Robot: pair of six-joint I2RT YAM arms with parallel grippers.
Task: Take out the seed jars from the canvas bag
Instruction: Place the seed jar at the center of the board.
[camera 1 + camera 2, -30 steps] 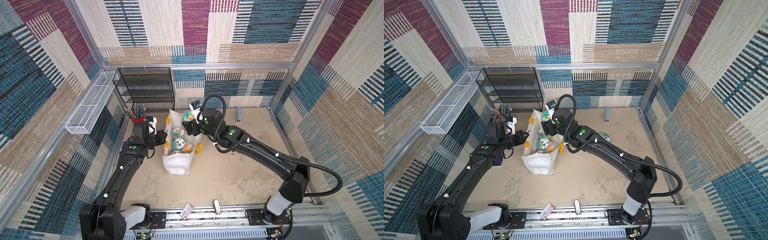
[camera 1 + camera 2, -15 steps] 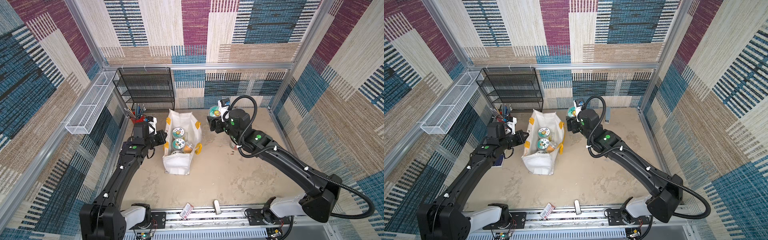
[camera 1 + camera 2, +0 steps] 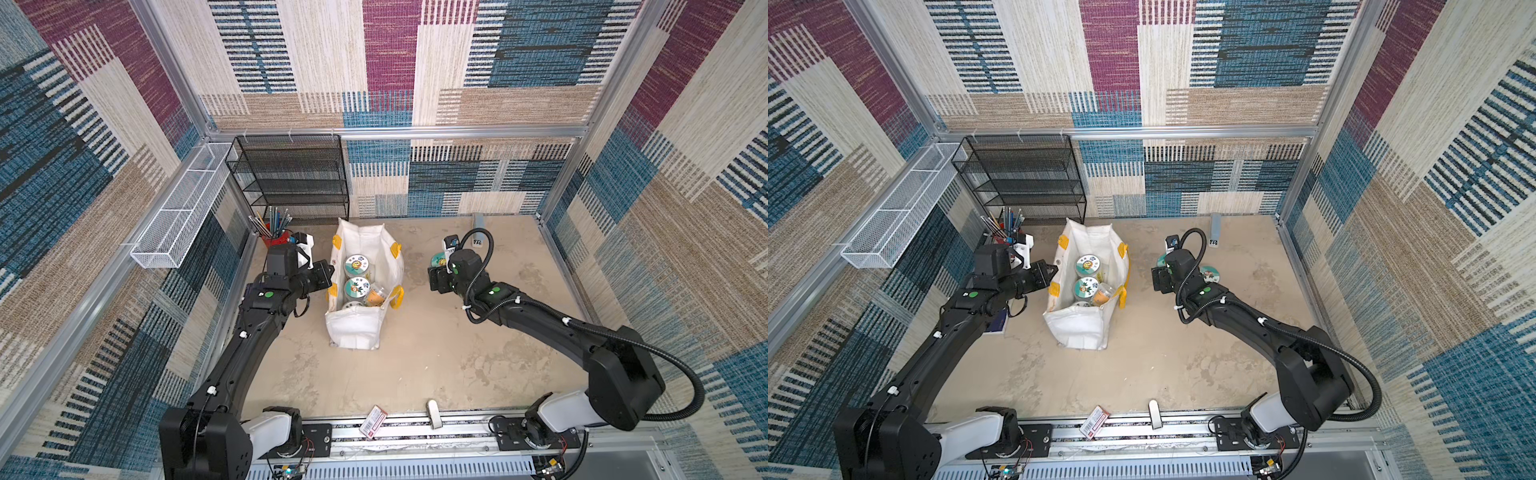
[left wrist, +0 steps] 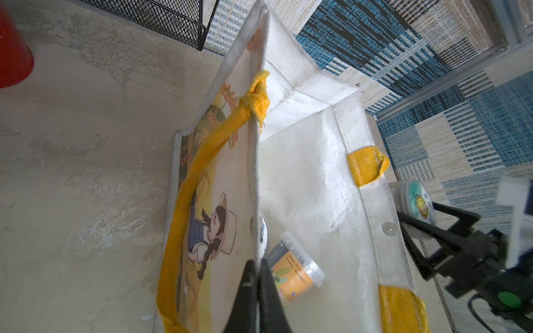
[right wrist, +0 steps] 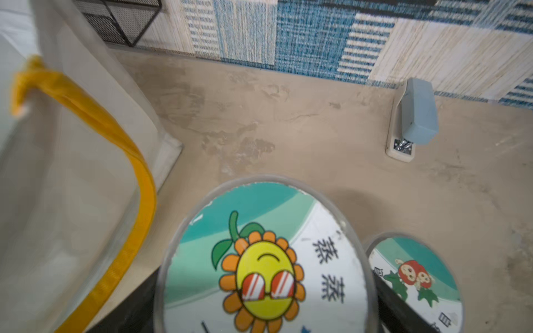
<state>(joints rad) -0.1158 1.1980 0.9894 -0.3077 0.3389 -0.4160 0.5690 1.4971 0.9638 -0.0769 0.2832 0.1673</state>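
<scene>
The white canvas bag with yellow handles stands open mid-table. My left gripper is shut on the bag's left rim. Inside stand two teal-lidded seed jars, and a smaller clear-lidded jar lies tilted beside them. To the right of the bag, my right gripper grips a sunflower-lidded seed jar by its sides. Another teal-lidded jar stands on the floor right beside it.
A black wire rack and a red pencil cup stand at the back left. A white wire basket hangs on the left wall. A grey stapler lies by the back wall. A small red-and-white box sits at the front edge.
My right arm has carried the sunflower-lidded jar from above the bag out to the right and down beside the jar on the floor. The left gripper has kept its hold on the rim.
</scene>
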